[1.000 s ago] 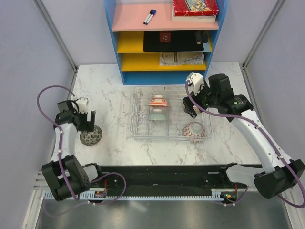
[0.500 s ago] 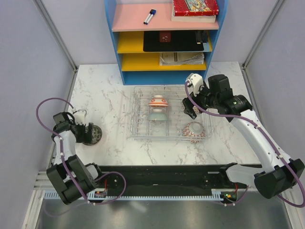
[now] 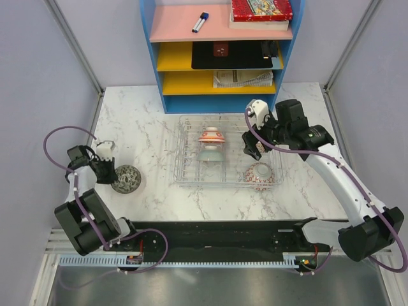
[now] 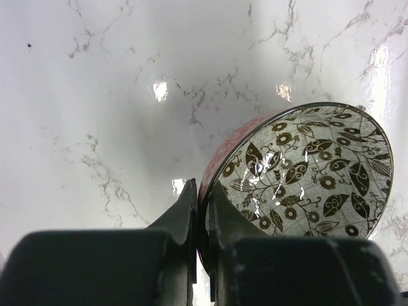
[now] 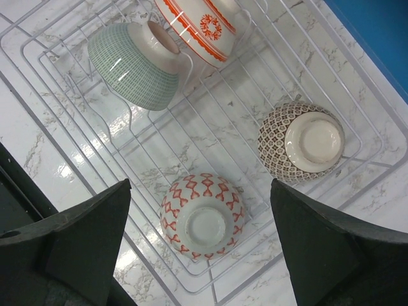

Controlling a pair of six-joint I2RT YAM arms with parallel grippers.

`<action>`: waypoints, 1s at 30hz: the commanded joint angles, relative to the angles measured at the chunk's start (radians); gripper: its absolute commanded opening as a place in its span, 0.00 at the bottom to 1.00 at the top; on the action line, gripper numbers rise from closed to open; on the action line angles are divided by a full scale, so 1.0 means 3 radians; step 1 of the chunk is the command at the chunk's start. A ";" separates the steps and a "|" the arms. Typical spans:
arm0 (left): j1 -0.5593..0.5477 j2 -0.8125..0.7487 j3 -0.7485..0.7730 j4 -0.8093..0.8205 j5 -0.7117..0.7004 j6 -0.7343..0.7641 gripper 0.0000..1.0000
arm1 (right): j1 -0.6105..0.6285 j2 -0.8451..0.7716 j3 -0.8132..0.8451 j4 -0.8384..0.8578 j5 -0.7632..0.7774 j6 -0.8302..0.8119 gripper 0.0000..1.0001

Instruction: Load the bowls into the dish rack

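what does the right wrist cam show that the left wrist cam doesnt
Only right wrist: the dish rack holding a green bowl, an orange-striped bowl, a dark-patterned bowl and a red-patterned bowl. Only left wrist: the left end effector shut on the rim of a floral bowl. Both: the marble table.

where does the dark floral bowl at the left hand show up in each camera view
Top external: dark floral bowl at far left, by the left hand, left of the dish rack.
Left wrist: lower right, rim pinched in the hand.
Right wrist: not in it.
Shared landmark: the white marble table.
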 commanded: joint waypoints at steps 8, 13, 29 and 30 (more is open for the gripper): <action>-0.0142 0.0374 0.1253 -0.0300 0.0945 -0.0157 0.02 | -0.0006 0.0292 0.0232 0.0272 -0.0590 0.0215 0.98; -0.0978 0.0426 0.1776 -0.0321 0.1089 -0.0403 0.02 | -0.0006 0.0496 0.0284 0.0742 -0.1080 0.0752 0.98; -0.3006 0.1331 0.3147 -0.0183 0.0721 -0.0736 0.02 | -0.0001 0.0696 -0.0059 0.2189 -0.2120 0.2286 0.97; -0.3067 0.1321 0.3147 -0.0188 0.0691 -0.0725 0.02 | -0.0001 0.0701 -0.0074 0.2200 -0.1993 0.2297 0.97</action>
